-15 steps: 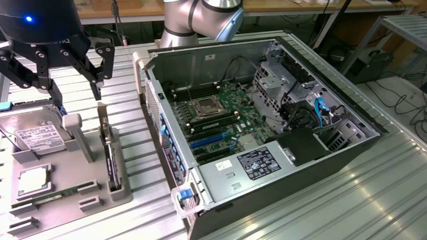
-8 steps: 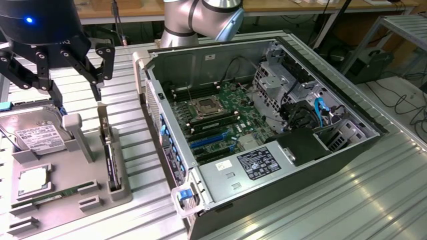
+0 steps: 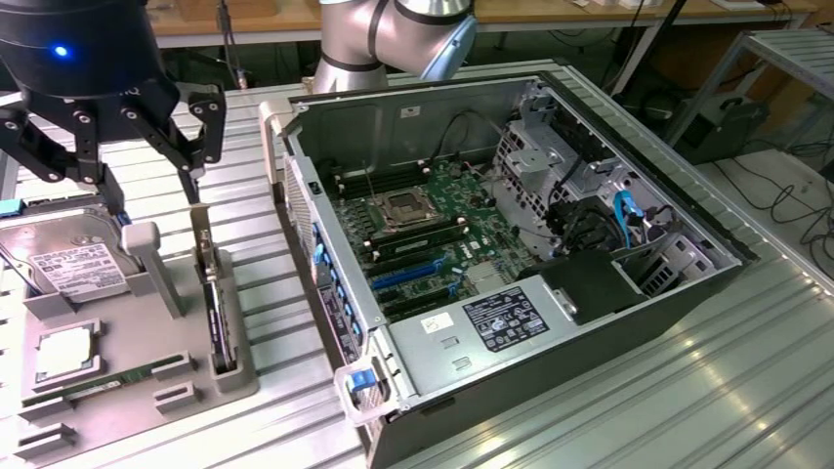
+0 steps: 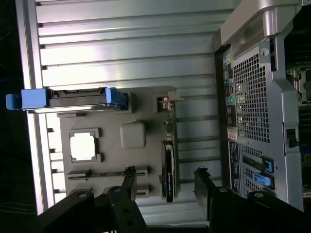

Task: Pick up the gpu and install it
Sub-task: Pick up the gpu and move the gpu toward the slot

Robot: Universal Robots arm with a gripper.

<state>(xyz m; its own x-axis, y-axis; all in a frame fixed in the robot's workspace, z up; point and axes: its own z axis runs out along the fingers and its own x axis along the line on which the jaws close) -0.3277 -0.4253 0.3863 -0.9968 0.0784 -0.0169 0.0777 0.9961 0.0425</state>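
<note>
Exterior view: the black two-fingered pincer (image 3: 154,195) hangs released, fingers spread, just above the flat green gpu card with black shroud (image 3: 215,293), which stands on edge in the grey plastic tray (image 3: 144,337).

Wrist view: the gpu (image 4: 168,182) lies between the spread fingers (image 4: 129,177).

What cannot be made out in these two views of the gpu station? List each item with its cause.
- gpu fan and shroud face: both views see the card edge-on, standing in the gray holder.
- hard drive: in the exterior view, cut by the left edge and partly behind the holder's post.
- computer case lower corner: in the exterior view, cut by the bottom edge.
</note>
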